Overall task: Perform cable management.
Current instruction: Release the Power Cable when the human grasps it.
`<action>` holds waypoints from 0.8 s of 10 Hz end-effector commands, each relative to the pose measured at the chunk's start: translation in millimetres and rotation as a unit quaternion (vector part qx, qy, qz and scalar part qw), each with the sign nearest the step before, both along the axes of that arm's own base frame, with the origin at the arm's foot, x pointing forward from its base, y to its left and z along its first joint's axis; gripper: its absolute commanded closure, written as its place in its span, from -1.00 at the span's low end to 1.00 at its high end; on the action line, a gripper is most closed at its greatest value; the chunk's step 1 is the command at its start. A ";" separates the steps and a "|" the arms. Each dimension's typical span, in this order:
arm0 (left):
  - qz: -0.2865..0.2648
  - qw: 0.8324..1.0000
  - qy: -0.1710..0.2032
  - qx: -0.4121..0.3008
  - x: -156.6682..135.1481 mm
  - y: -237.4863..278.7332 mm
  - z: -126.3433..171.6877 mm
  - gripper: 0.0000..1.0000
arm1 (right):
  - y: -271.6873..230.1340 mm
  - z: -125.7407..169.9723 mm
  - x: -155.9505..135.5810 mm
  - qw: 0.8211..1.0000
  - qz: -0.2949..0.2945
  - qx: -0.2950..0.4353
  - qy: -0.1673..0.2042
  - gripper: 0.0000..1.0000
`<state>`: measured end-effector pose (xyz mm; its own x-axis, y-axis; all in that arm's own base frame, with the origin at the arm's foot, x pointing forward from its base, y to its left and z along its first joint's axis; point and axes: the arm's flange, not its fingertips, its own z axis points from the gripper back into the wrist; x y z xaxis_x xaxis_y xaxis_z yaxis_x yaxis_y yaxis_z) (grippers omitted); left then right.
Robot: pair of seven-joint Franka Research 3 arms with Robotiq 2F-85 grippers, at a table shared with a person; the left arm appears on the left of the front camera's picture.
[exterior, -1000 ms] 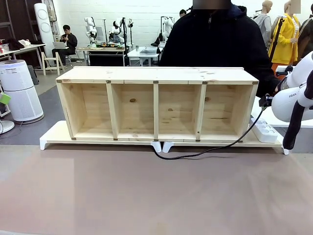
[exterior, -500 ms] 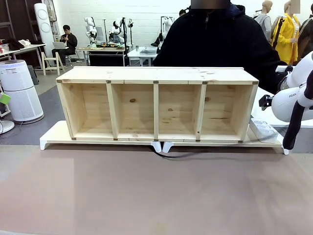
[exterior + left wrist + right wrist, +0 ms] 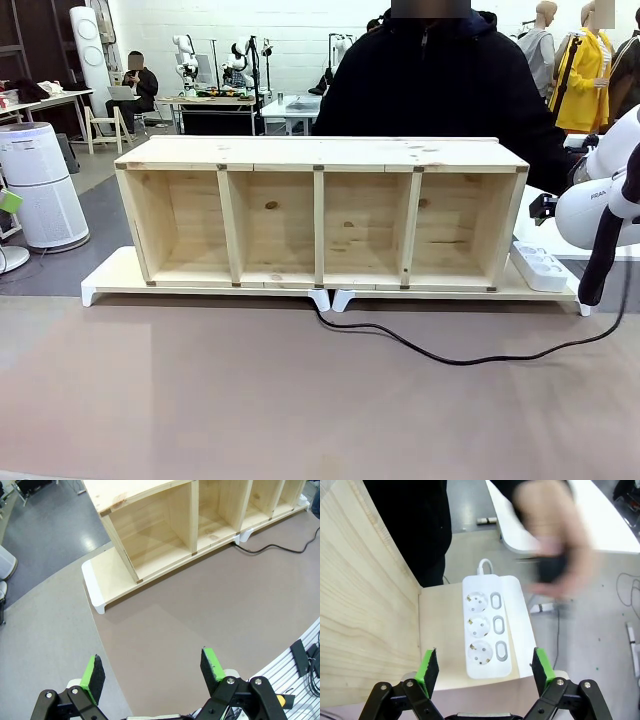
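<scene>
Your right pincer is standing wide open and is holding nothing. It is hanging over the right end of the white stand, and the white power strip is lying right between its green pads, a little farther out. The strip's long side is running straight away from the pincer, near to far, and all three of its sockets are sitting bare.

The cable is not up there. It is lying on the brown table, nearer to you than the strip. It is coming out from between the two white feet under the middle of the wooden shelf, then curving right across the table and rising at the right edge by your right arm. You cannot tell where its plug is.

Farther off, a person's hand is moving past the far end of the strip, too blurred to show what it is doing.

Your left pincer is open too, over bare table on the left, well apart from the cable. So your right arm is the nearer one.
</scene>
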<state>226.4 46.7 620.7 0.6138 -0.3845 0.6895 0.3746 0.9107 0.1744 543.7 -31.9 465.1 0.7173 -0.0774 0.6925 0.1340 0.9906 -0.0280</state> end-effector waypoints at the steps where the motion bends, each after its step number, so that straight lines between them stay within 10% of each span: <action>1: 0.009 1.000 -0.002 -0.001 2.4 0.6 0.0 -1.00 | 1.0 -0.9 0.0 1.000 0.001 -0.001 0.004 -0.93; 8: 0.009 1.000 -0.002 -0.001 2.4 0.6 0.0 -1.00 | 1.0 -0.9 0.0 1.000 0.001 -0.001 0.004 -0.93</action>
